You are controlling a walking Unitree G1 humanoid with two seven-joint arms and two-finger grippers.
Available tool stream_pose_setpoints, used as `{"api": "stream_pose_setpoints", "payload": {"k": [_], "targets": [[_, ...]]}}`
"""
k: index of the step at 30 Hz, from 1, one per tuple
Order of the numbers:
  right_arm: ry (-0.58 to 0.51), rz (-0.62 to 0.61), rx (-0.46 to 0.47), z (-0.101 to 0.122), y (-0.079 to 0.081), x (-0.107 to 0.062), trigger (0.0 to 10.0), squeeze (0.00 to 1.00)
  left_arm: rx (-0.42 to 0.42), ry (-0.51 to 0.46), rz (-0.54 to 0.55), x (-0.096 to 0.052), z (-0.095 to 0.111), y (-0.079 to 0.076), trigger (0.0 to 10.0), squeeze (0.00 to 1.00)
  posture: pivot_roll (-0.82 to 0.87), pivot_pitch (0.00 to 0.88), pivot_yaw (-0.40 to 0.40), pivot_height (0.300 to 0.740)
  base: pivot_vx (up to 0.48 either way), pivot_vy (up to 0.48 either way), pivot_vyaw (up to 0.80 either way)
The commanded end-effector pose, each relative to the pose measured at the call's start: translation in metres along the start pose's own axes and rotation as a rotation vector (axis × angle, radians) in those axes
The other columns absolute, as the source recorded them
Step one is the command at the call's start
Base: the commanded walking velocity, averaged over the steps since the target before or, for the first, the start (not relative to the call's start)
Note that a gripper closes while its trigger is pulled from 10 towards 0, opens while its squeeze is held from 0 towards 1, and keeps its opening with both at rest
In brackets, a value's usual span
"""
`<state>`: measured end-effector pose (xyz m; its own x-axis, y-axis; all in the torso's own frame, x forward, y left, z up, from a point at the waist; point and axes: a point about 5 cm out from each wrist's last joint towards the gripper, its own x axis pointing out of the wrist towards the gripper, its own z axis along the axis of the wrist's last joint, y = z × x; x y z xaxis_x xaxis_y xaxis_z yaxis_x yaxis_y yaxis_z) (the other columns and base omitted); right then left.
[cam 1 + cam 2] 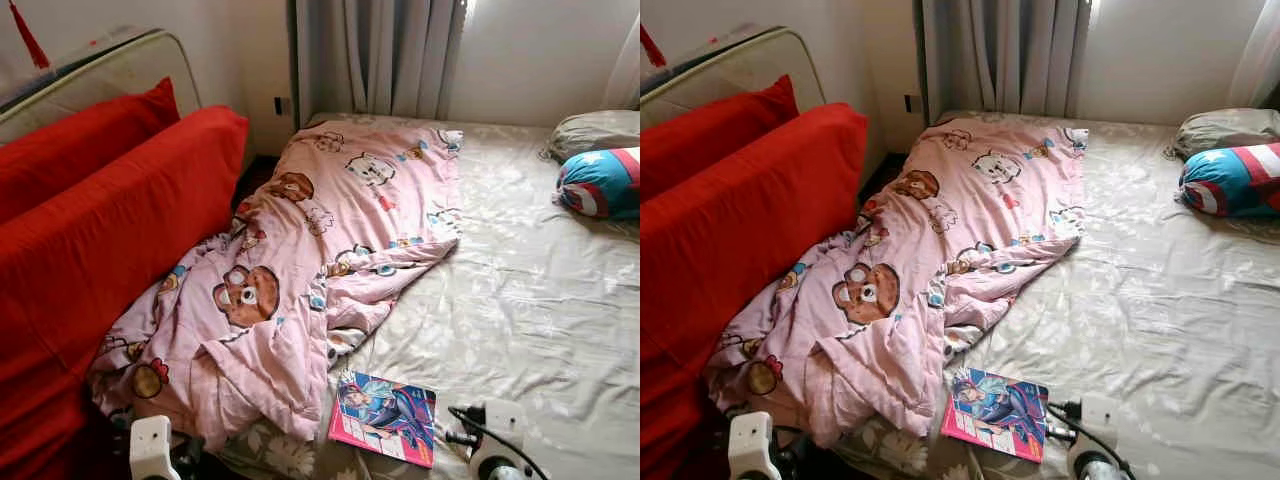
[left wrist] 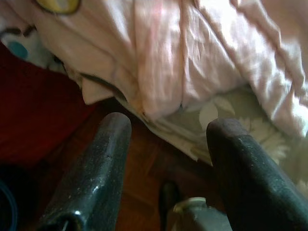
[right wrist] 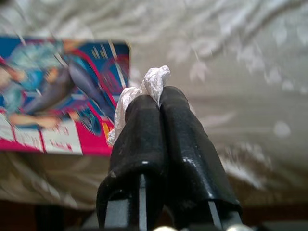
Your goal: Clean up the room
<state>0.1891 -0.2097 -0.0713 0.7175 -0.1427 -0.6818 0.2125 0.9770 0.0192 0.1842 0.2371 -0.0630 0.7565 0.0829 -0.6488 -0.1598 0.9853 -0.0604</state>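
A comic book [image 1: 385,415] with a blue and pink cover lies on the bed's near edge, beside a rumpled pink cartoon-bear blanket [image 1: 320,240]. My right gripper [image 3: 159,94] hovers well above the sheet next to the comic book [image 3: 53,96]. It is shut on a small crumpled white wad [image 3: 144,86] that pokes out past the fingertips. My left gripper [image 2: 168,130] is open with nothing between its fingers, at the bed's near corner. There the blanket [image 2: 192,57] hangs over a dark wooden floor [image 2: 144,168].
Two big red cushions [image 1: 100,230] lean along the left side against a headboard [image 1: 110,70]. The grey-beige flowered sheet [image 1: 520,300] covers the bed's right half. A blue, red and white star pillow [image 1: 600,182] and a grey pillow [image 1: 595,130] lie far right. Curtains [image 1: 380,55] hang behind.
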Motion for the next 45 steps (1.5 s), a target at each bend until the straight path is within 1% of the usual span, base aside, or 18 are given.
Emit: {"api": "stream_pose_setpoints", "payload": {"k": [1, 3, 7, 9, 11, 13, 15, 16, 22, 27, 28, 29, 32, 38, 40, 45], "targets": [[0.058, -0.013, -0.013, -0.011, 0.0, -0.002, 10.0, 0.0, 0.05, 0.061, -0.012, -0.002, -0.01, -0.001, 10.0, 0.0, -0.08, 0.0, 0.039, 0.74, 0.0, 0.0, 0.0], [0.068, -0.01, -0.021, -0.014, 0.001, -0.003, 10.0, 0.0, 0.064, 0.074, -0.019, -0.002, -0.012, -0.002, 10.0, 0.0, -0.08, 0.0, 0.044, 0.74, 0.0, 0.0, 0.0], [0.072, -0.001, -0.03, -0.017, 0.006, -0.004, 10.0, 0.0, 0.051, 0.067, -0.031, 0.001, -0.011, -0.008, 10.0, 0.0, -0.08, 0.0, 0.046, 0.74, 0.0, 0.0, 0.0], [0.074, 0.009, -0.042, -0.018, 0.008, -0.004, 10.0, 0.0, 0.058, 0.071, -0.042, 0.001, -0.012, -0.011, 10.0, 0.0, -0.08, 0.0, 0.046, 0.74, 0.0, 0.0, 0.8], [0.082, 0.032, -0.074, -0.019, 0.013, -0.004, 10.0, 0.0, 0.074, 0.077, -0.058, 0.002, -0.013, -0.016, 10.0, 0.0, -0.08, 0.0, 0.047, 0.74, 0.0, 0.0, 0.8], [0.082, 0.034, -0.074, -0.019, 0.014, -0.004, 10.0, 0.0, 0.076, 0.078, -0.06, 0.002, -0.013, -0.017, 10.0, 0.0, -0.08, 0.0, 0.045, 0.74, 0.0, 0.0, 0.8], [0.083, 0.021, -0.056, -0.019, 0.013, -0.004, 10.0, 0.0, 0.072, 0.081, -0.058, 0.002, -0.014, -0.018, 10.0, 0.0, -0.07, 0.002, 0.04, 0.74, 0.0, 0.0, 0.8], [0.09, 0.012, -0.05, -0.02, 0.012, -0.004, 10.0, 0.0, 0.068, 0.09, -0.056, 0.002, -0.015, -0.02, 10.0, 0.0, -0.07, 0.021, 0.038, 0.74, 0.0, 0.0, 0.8], [0.096, 0.001, -0.047, -0.02, 0.01, -0.004, 10.0, 0.0, 0.062, 0.114, -0.046, 0.001, -0.021, -0.022, 10.0, 0.0, -0.06, 0.049, 0.034, 0.74, 0.0, 0.0, 0.8], [0.101, 0.002, -0.051, -0.019, 0.01, -0.003, 10.0, 0.0, 0.061, 0.113, -0.037, 0.001, -0.02, -0.021, 10.0, 0.0, -0.06, 0.064, 0.032, 0.74, 0.0, 0.0, 0.8], [0.105, 0.003, -0.049, -0.019, 0.009, -0.003, 10.0, 0.0, 0.034, 0.109, -0.017, 0.002, -0.019, -0.019, 10.0, 0.0, -0.06, 0.066, 0.032, 0.74, 0.0, 0.0, 0.8], [0.109, 0.003, -0.05, -0.02, 0.008, -0.003, 10.0, 0.0, 0.029, 0.109, -0.011, 0.002, -0.018, -0.017, 10.0, 0.0, -0.06, 0.069, 0.03, 0.74, 0.0, 0.0, 0.8], [0.118, 0.002, -0.052, -0.021, 0.007, -0.004, 10.0, 0.0, 0.038, 0.112, -0.017, 0.003, -0.017, -0.017, 10.0, 0.0, -0.06, 0.07, 0.031, 0.74, 0.0, 0.0, 0.8], [0.136, 0.008, -0.054, -0.024, 0.006, -0.005, 10.0, 0.0, 0.016, 0.117, -0.008, 0.003, -0.017, -0.018, 10.0, 0.0, -0.06, 0.078, 0.026, 0.74, 0.0, 0.0, 0.8], [0.146, 0.006, -0.053, -0.027, 0.003, -0.006, 10.0, 0.0, 0.014, 0.12, -0.008, 0.003, -0.018, -0.019, 10.0, 0.0, -0.06, 0.079, 0.025, 0.74, 0.0, 0.0, 0.8], [0.171, -0.009, -0.05, -0.035, -0.01, -0.011, 10.0, 0.0, 0.013, 0.133, -0.011, 0.002, -0.022, -0.021, 10.0, 0.0, -0.06, 0.08, 0.024, 0.74, 0.0, 0.0, 0.8]]}}
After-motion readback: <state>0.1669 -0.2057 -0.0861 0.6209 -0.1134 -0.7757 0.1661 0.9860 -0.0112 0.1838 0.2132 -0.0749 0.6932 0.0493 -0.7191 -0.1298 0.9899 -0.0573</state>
